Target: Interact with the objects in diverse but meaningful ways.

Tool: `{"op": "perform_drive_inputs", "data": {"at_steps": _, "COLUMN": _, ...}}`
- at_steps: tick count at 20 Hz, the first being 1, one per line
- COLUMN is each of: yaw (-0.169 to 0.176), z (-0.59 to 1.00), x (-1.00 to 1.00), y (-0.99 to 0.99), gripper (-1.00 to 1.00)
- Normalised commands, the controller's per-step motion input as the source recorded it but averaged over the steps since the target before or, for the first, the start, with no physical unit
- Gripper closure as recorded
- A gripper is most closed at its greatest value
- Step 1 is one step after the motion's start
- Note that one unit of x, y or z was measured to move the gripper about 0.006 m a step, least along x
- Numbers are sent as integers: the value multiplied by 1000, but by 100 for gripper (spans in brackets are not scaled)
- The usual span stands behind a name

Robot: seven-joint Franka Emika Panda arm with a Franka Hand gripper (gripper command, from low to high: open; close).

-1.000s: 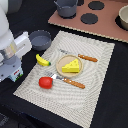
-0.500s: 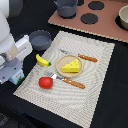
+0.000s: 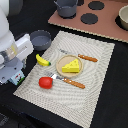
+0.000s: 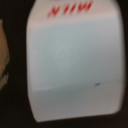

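On the woven mat lie 1 yellow banana point(image 3: 43, 61), 1 red tomato-like ball point(image 3: 45, 82) and 1 yellow cheese wedge point(image 3: 70, 66) on 1 round plate point(image 3: 61, 63). 1 milk carton point(image 3: 18, 78) point(image 4: 75, 62) stands at the mat's left edge under the arm, filling the wrist view; the pincer is open.

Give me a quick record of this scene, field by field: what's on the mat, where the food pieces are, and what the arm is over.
surface: striped placemat on a dark table
plate: round tan plate mid-mat
on plate: yellow cheese wedge
cutlery: orange-handled knife and fork, either side of the plate
banana: on the mat near its edge, at the exterior view's left
tomato: on the mat, near the fork
milk carton: fills the wrist view, under the arm
gripper: jaws not visible
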Motion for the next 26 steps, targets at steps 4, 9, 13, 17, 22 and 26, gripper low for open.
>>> {"op": "perform_drive_inputs", "data": {"at_steps": 4, "yaw": 23, "z": 668, "x": 728, "y": 0, "gripper": -100}}
{"op": "perform_drive_inputs", "data": {"at_steps": 9, "yaw": 69, "z": 425, "x": 917, "y": 0, "gripper": -100}}
{"op": "perform_drive_inputs", "data": {"at_steps": 13, "yaw": 56, "z": 274, "x": 955, "y": -46, "gripper": -100}}
{"op": "perform_drive_inputs", "data": {"at_steps": 17, "yaw": 38, "z": 263, "x": 974, "y": -109, "gripper": -100}}
{"op": "perform_drive_inputs", "data": {"at_steps": 22, "yaw": 43, "z": 198, "x": 926, "y": -141, "gripper": -100}}
{"op": "perform_drive_inputs", "data": {"at_steps": 26, "yaw": 149, "z": -34, "x": 540, "y": -116, "gripper": -100}}
